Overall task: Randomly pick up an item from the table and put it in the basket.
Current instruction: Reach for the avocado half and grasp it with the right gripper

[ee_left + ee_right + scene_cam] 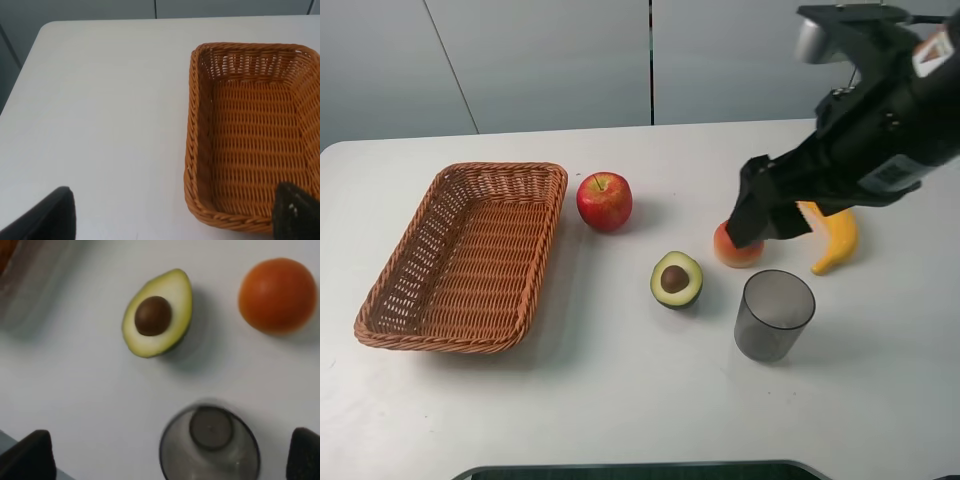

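A red apple point(604, 200) sits near the middle of the tabletop point(620, 400), toward its far edge. Closer to the right edge lie an orange-red peach point(732, 252) and, further right, a yellow banana point(838, 240). A grey see-through cup point(775, 314) stands upright near the peach, on its front-edge side.

The basket point(392, 268) lies at the left of the table point(620, 410); the apple point(604, 200) stands just beside its far right corner, not touching. The halved avocado point(676, 279) lies before and right of the apple; the peach point(733, 252) is right of it, slightly behind; the cup point(774, 314) stands upright before the peach; the banana point(836, 240) lies just right of the peach.
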### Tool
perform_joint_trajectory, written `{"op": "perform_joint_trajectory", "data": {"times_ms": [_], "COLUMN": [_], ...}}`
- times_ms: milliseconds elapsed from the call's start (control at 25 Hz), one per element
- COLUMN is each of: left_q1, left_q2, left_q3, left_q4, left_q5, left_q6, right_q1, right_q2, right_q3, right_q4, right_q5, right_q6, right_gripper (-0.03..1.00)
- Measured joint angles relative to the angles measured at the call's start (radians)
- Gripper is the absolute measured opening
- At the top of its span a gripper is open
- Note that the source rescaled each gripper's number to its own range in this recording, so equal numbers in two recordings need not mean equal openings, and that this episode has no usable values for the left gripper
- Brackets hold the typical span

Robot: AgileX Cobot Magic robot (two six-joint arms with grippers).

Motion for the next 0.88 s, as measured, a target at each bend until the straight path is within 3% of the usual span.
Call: {"op": "perform_joint_trajectory", "data": {"times_ms": [200, 520, 880], "left_q1": [0.0, 0.0, 0.0], "left_q2": [0.0, 0.0, 0.0], "left_q3": [0.0, 0.0, 0.0], "left_q4": [0.0, 0.0, 0.0], "left_q5": [0.0, 0.0, 0.0], "left_q6": [0.0, 0.0, 0.0], "right_q1": [0.081, 0.173, 0.219], "right_q2": [0.164, 0.372, 0.58], "right_q3": [-0.122, -0.242, -0.293], "right_q4": [-0.004, -0.012, -0.21], "right_q5": [-0.002, -0.008, -0.021], "right_q6": [0.015, 0.179, 0.501], "right_gripper": [1.0, 1.0, 1.0]}}
